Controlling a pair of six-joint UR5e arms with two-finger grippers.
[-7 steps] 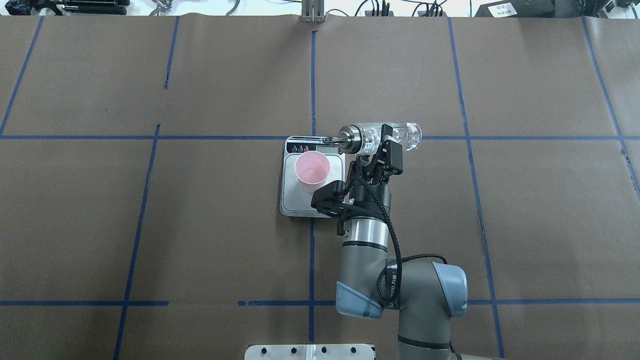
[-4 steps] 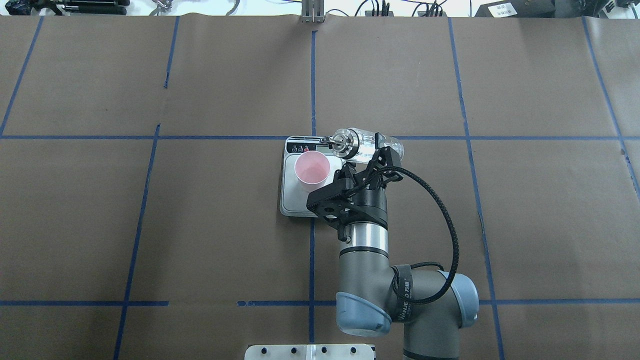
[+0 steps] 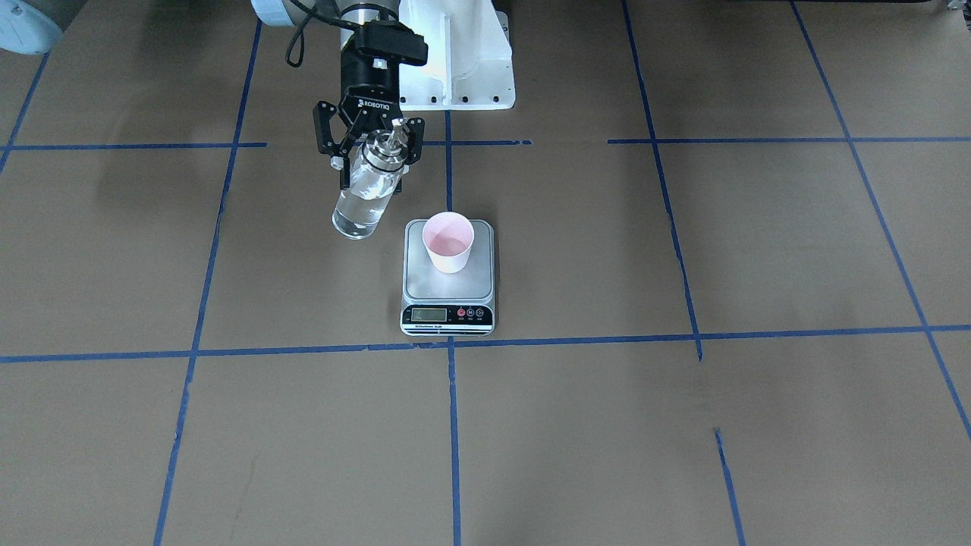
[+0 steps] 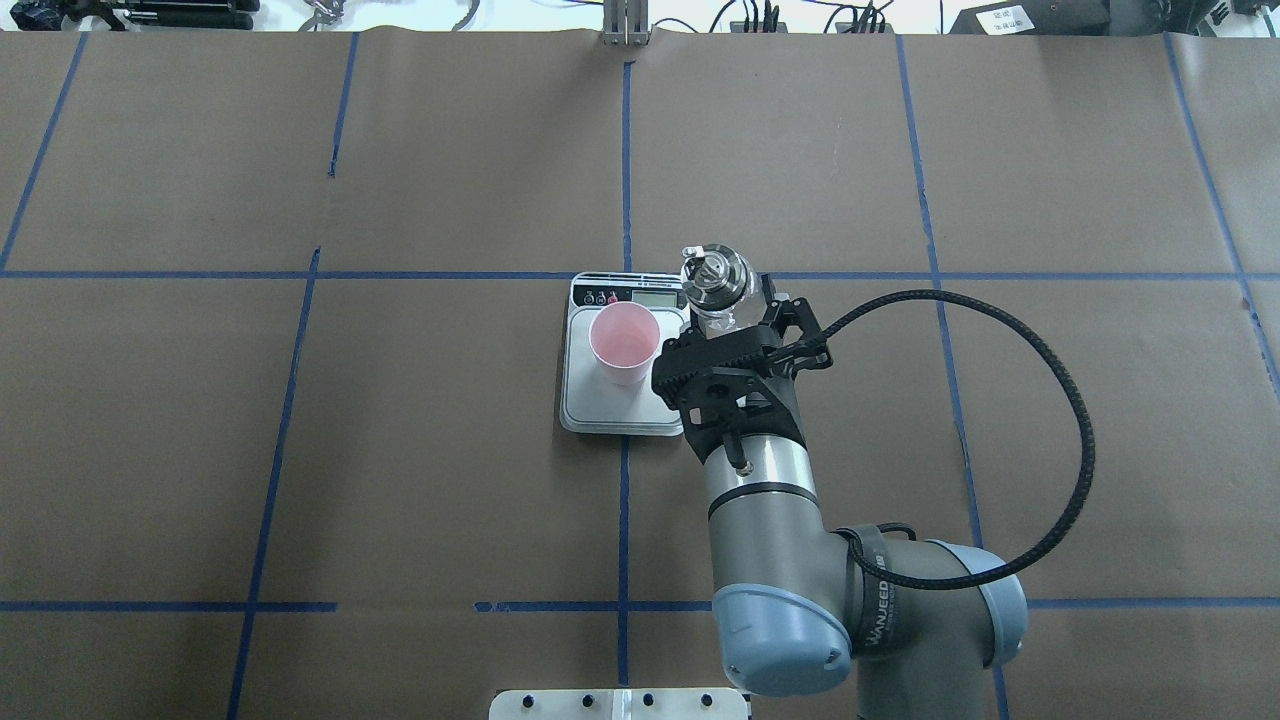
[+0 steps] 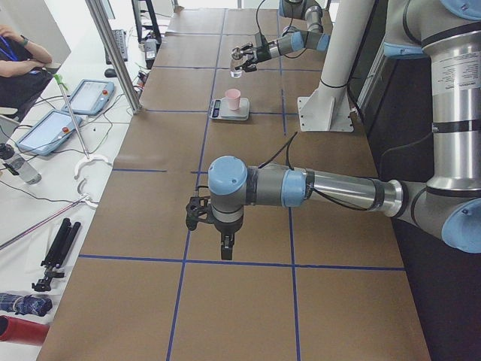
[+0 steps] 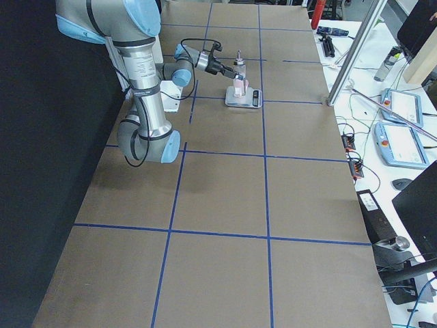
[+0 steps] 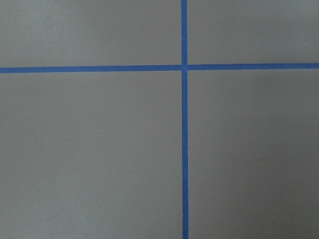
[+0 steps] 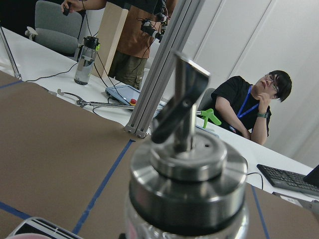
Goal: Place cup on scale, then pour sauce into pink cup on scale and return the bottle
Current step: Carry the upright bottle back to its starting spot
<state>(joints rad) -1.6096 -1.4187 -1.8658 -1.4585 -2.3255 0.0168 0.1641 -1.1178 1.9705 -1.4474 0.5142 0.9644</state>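
Note:
The pink cup stands upright on the scale, also in the front view, cup on scale. My right gripper is shut on the clear bottle with the silver cap and spout. It holds the bottle nearly upright in the air, beside the scale's right edge and apart from the cup. The front view shows the gripper, the bottle and the clear sauce low inside it. The cap fills the right wrist view. My left gripper shows only in the left side view, so I cannot tell its state.
The table is brown paper with blue tape lines. My right arm's black cable loops out to the right. The left wrist view shows only a tape cross. Operators and gear sit beyond the far edge.
The bottle has swung from lying level, with its spout towards the cup, to nearly upright. My right wrist has rotated and shifted a little to the right.

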